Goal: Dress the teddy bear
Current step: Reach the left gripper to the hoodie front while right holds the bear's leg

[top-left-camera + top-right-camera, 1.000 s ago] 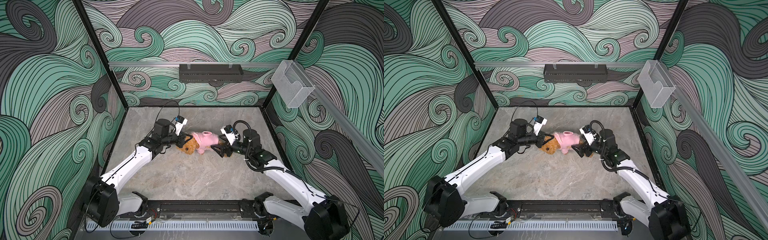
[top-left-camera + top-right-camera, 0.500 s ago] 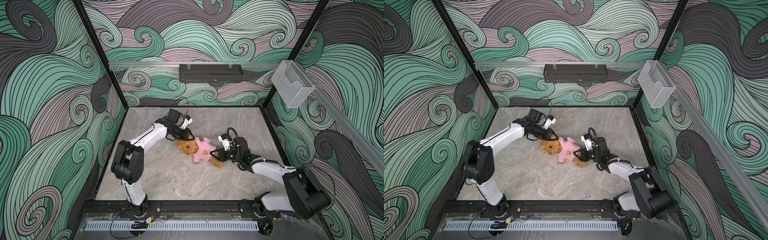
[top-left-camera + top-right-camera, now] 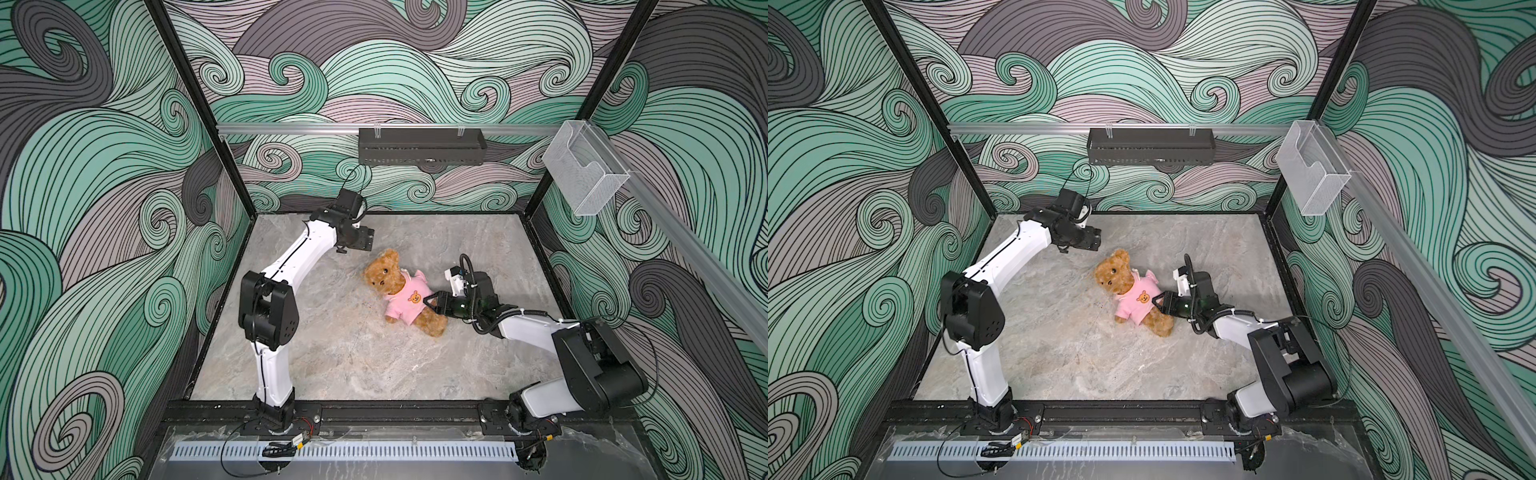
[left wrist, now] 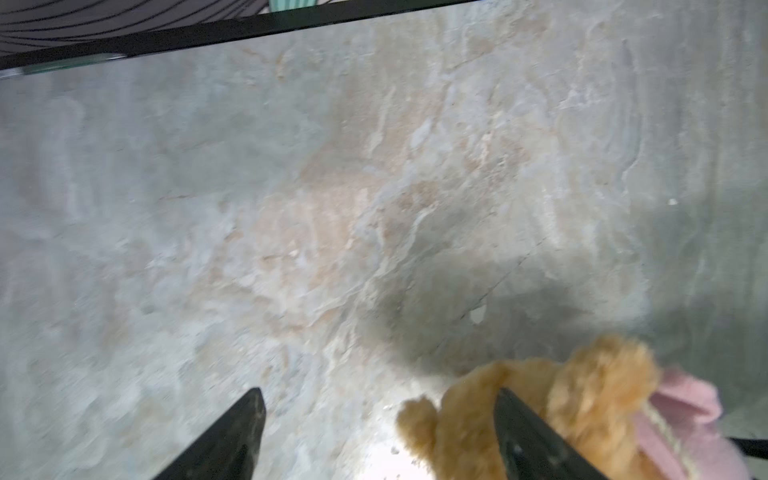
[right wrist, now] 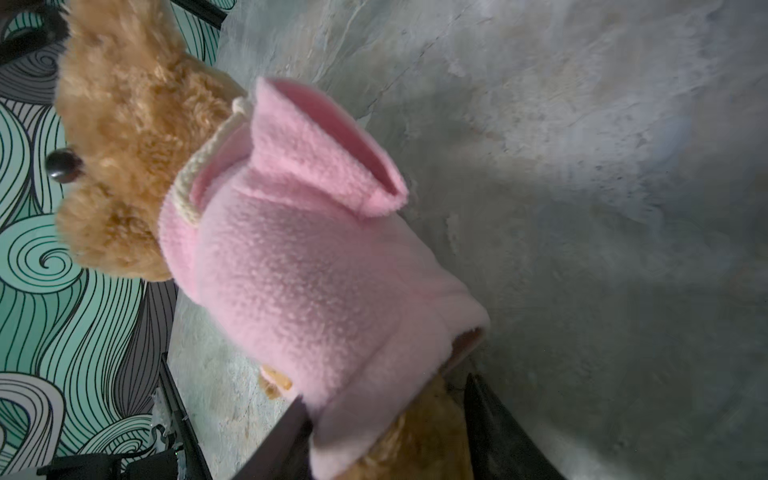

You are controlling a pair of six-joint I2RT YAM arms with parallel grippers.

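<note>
Watching from side – teddy bear (image 3: 384, 274) lying mid table (image 3: 332, 353), face up, pink hoodie (image 3: 405, 301) on torso. Long axis diagonal: head far left, legs near right. Right gripper (image 3: 430, 301) nearer, at leg end, fingers parted either side of hoodie hem – pinching or not, can't tell. Left gripper (image 3: 366, 244) spread wide, empty, just off head.

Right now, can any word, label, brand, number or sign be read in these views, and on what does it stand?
None can be read.
The pink hoodie on the teddy bear carries only an orange bear-face patch, a picture without letters.
</note>
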